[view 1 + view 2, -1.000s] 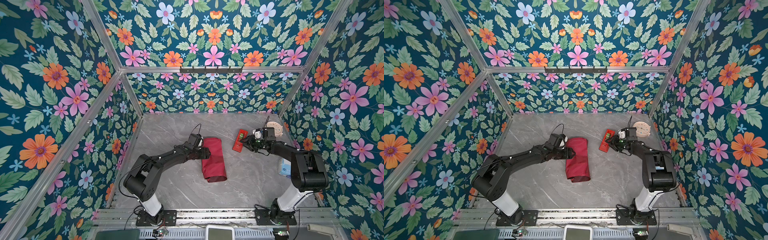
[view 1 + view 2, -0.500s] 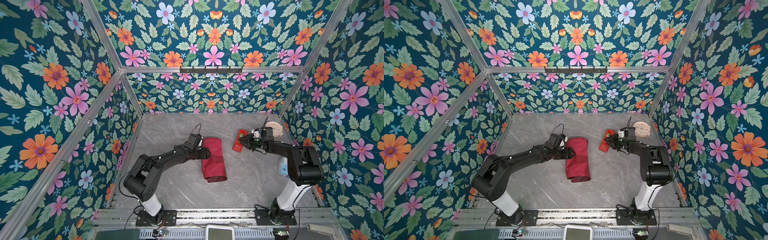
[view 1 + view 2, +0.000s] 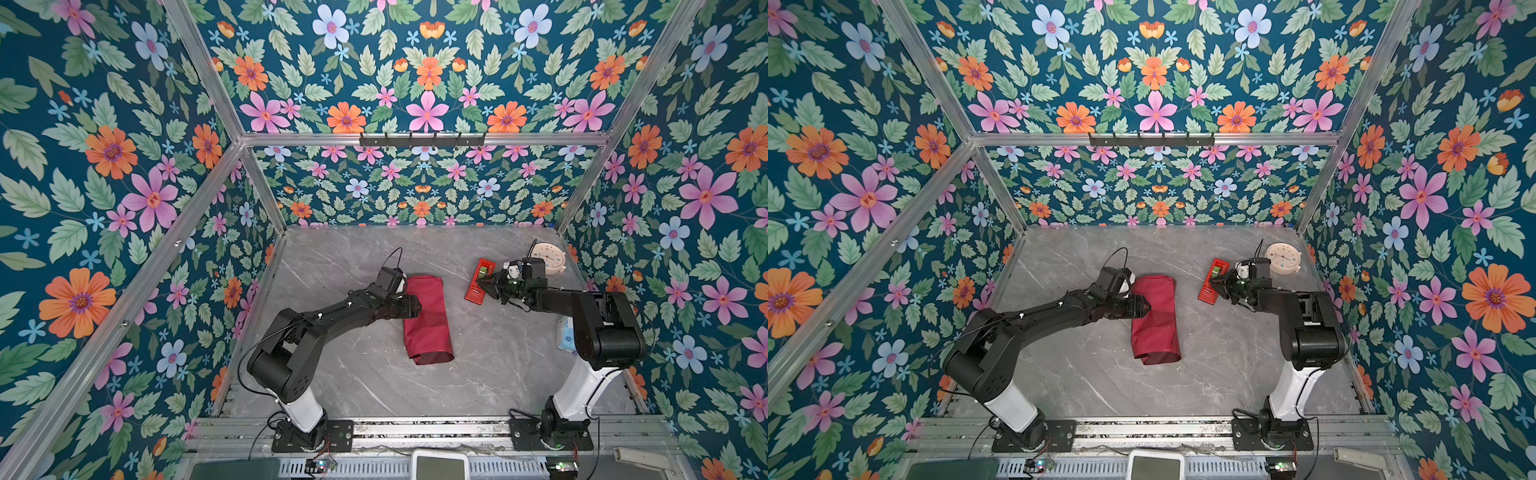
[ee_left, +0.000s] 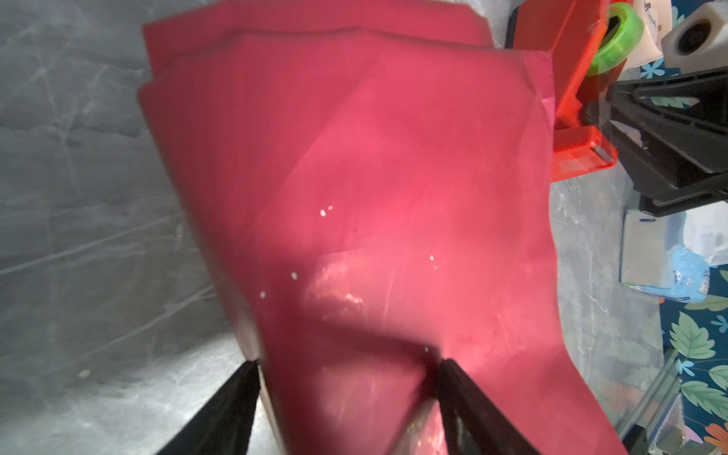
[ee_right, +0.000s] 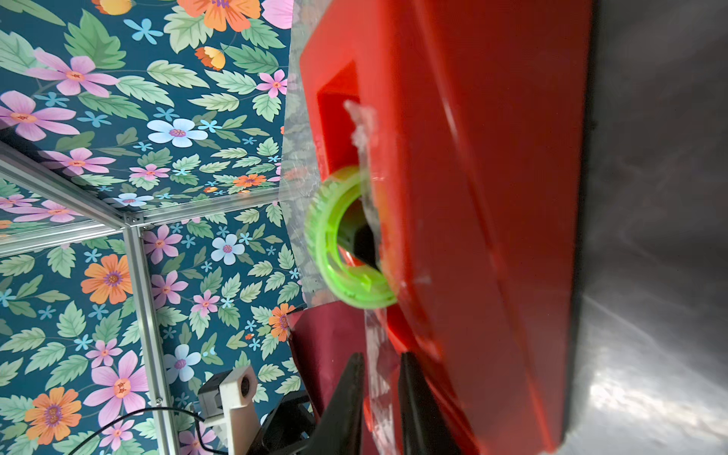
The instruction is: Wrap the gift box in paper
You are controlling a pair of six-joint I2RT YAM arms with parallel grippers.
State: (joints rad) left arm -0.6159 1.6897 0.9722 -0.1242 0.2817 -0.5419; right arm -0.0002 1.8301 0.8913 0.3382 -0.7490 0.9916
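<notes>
Grey marble table point(image 3: 353, 374) walled in by flowered panels point(image 3: 124, 208). Its nearest strip lies bare and open. In the middle lies the rolled maroon paper point(image 3: 428, 328), and the left arm point(image 3: 332, 311) stretches low across the table to it, barring the left side. A bare strip parts the paper from the red tape dispenser point(image 3: 473, 291), where the right gripper point(image 3: 481, 284) sits. A round clock point(image 3: 548, 259) and a blue-white packet point(image 3: 567, 338) crowd the right wall. The far strip beyond them all is bare too
</notes>
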